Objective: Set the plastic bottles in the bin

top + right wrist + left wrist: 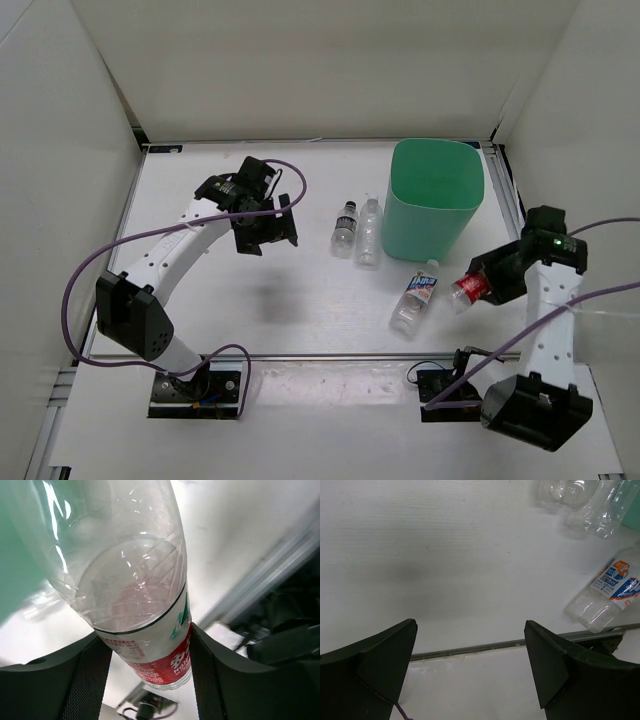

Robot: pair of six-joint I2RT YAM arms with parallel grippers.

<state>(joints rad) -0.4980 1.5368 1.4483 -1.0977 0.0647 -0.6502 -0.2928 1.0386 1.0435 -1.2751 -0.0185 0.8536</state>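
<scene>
Pinching red-label bottle [155, 645] across its label, right jaws are narrowed onto it, pads touching both sides. Risk: the thin wall buckles and it squirts out, or it clips the bin [433, 200] wall close by. Left jaws wide apart, empty, over desk [250, 310]. Blue-label bottle [417, 297] lies beside the held one.

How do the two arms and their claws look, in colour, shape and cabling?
The left arm and the right arm have white links and black joints. A purple cable loops along each. A small green light glows on the right arm. The left claw has dark, wedge-shaped fingers; the right claw has dark fingers with mesh-textured inner faces.
</scene>
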